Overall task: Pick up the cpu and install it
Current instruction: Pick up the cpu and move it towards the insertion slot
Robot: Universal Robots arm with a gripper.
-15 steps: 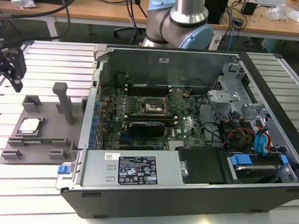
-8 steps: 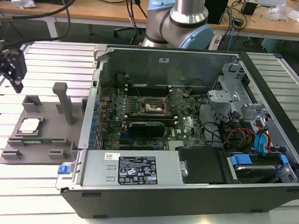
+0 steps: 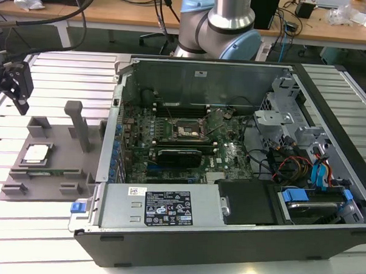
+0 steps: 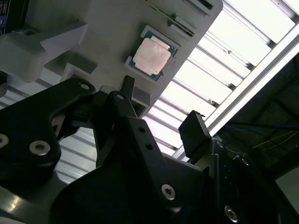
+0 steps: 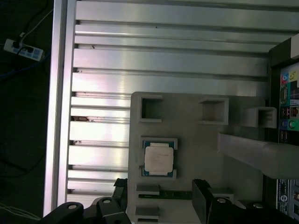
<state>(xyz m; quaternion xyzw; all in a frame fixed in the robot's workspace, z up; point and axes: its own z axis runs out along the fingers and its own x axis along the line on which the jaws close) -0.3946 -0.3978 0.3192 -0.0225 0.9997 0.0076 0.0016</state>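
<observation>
The cpu (image 3: 36, 153) lay flat in its pocket on the grey tray (image 3: 60, 138). The tray sat on the slatted table (image 3: 58, 68) just beside the open case (image 3: 204, 71), on the exterior view's left. In both wrist views the chip showed metal side up and square in the pocket, with nothing touching it.

The gripper (image 3: 17, 96) hung over the table near the tray's far corner, clear of the tray and well apart from the case. Its fingers (image 4: 195, 133) stood spread and empty. In the first wrist view the gripper (image 5: 161, 196) had the cpu (image 5: 159, 157) ahead of the fingertips, not between them, with a strip of tray (image 5: 196, 154) showing in the gap.

By my judgement the task stood at its very start. The pick-up had not been made, as the chip was neither grasped nor lifted. Everything that mattered was left: closing on the cpu, carrying it across to the case, and seating it.

The socket (image 3: 186, 132) sat in the middle of the motherboard (image 3: 231, 157) and looked vacant. From the exterior view I could not tell whether its frame was raised or latched down.
</observation>
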